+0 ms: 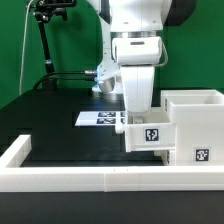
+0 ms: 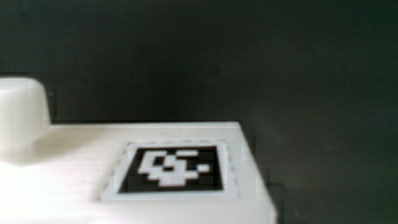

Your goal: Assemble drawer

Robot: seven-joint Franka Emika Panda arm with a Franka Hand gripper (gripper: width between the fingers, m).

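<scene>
One small white drawer tray (image 1: 150, 131) with a black-and-white tag on its face sits right under my gripper (image 1: 141, 108), against the left side of the large hollow white shell (image 1: 197, 125), seen from the exterior view. The fingers reach down onto the tray and appear shut on it. In the wrist view the tray's tagged surface (image 2: 173, 166) fills the lower part, very close to the camera, with a rounded white piece (image 2: 18, 115) beside it. The fingertips themselves are hidden. A second small tray is partly in view, pushed into the shell below the first.
The long low white border wall (image 1: 90, 172) runs along the front and up the exterior view's left. The marker board (image 1: 100, 118) lies flat on the black table behind the tray. A black camera stand (image 1: 45, 45) and a green backdrop are at the back.
</scene>
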